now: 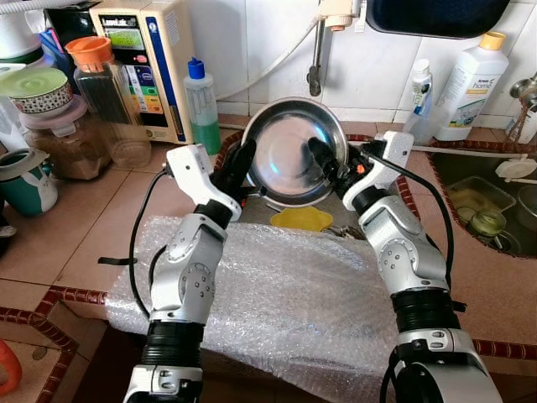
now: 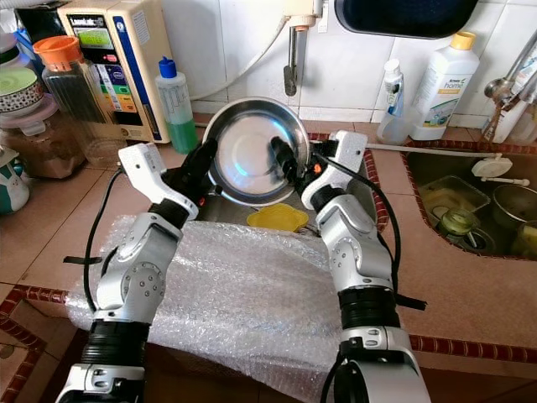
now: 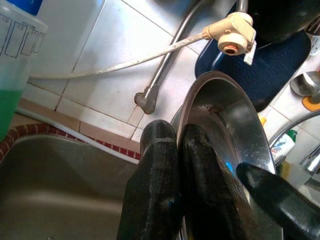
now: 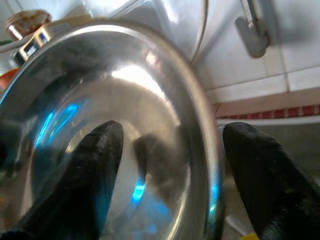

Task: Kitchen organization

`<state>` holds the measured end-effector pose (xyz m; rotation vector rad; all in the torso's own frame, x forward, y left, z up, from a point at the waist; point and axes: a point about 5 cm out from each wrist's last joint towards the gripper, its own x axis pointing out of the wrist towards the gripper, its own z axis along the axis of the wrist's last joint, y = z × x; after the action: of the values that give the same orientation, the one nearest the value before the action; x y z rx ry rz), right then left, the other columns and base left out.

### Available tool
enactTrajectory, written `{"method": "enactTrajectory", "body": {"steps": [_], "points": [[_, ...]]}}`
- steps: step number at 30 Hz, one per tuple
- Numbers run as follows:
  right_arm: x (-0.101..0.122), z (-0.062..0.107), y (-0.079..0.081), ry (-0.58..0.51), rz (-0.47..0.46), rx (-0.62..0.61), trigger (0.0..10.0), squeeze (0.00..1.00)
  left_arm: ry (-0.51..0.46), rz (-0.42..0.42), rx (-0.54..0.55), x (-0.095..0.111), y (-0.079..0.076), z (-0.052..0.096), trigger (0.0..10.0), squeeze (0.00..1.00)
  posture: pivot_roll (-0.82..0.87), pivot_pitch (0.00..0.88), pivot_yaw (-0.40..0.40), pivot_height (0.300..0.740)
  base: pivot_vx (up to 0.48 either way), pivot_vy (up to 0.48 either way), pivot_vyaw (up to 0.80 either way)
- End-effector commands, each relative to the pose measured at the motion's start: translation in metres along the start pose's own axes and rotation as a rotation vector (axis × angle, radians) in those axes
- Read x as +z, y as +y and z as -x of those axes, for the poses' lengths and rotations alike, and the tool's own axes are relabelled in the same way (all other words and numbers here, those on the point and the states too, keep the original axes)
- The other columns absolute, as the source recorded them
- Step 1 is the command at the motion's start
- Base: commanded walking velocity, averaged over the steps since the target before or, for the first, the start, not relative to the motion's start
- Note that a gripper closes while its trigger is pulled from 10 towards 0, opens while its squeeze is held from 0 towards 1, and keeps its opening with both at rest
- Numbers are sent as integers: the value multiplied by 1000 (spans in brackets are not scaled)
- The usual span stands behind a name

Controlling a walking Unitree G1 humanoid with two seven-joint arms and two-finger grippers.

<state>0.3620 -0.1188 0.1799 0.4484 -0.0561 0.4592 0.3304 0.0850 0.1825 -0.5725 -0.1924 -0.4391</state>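
A round steel bowl (image 1: 289, 151) stands tilted on its edge above the small sink, its hollow facing me. My left gripper (image 1: 239, 164) is shut on the bowl's left rim; in the left wrist view its fingers (image 3: 160, 190) pinch that rim (image 3: 200, 100). My right gripper (image 1: 327, 159) is open at the right rim. In the right wrist view one of its fingers (image 4: 95, 170) lies inside the bowl (image 4: 125, 100) and the other stays outside the edge.
Bubble wrap (image 1: 277, 302) covers the counter's front. A yellow item (image 1: 302, 218) lies below the bowl. A green soap bottle (image 1: 201, 105), jars (image 1: 105, 101) and a water purifier (image 1: 143, 59) stand at left. A white detergent bottle (image 1: 466, 88) and a dish-filled sink (image 1: 487, 201) are at right.
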Motion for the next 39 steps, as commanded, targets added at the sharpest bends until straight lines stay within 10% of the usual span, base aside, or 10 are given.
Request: {"method": "enactTrajectory", "body": {"steps": [1, 32, 33, 38, 39], "points": [[-1, -1, 7, 7, -43, 52, 0, 0, 9, 14, -39, -1, -9, -2, 10000, 0, -3, 12, 22, 740, 0, 0, 0], [-6, -3, 4, 35, -44, 8, 0, 0, 14, 28, -58, 0, -11, -2, 10000, 0, -1, 18, 14, 740, 0, 0, 0], [-7, -3, 4, 35, -46, 6, 0, 0, 16, 28, -65, 0, -12, -2, 10000, 243, -1, 18, 16, 740, 0, 0, 0], [-8, -3, 4, 34, -55, -2, 0, 0, 27, 25, -84, -2, -15, -2, 10000, 275, 1, 17, 21, 740, 0, 0, 0], [-8, -3, 4, 34, -55, -4, 0, 0, 28, 28, -87, -2, -16, -2, 10000, 690, 1, 17, 21, 740, 0, 0, 0]]}}
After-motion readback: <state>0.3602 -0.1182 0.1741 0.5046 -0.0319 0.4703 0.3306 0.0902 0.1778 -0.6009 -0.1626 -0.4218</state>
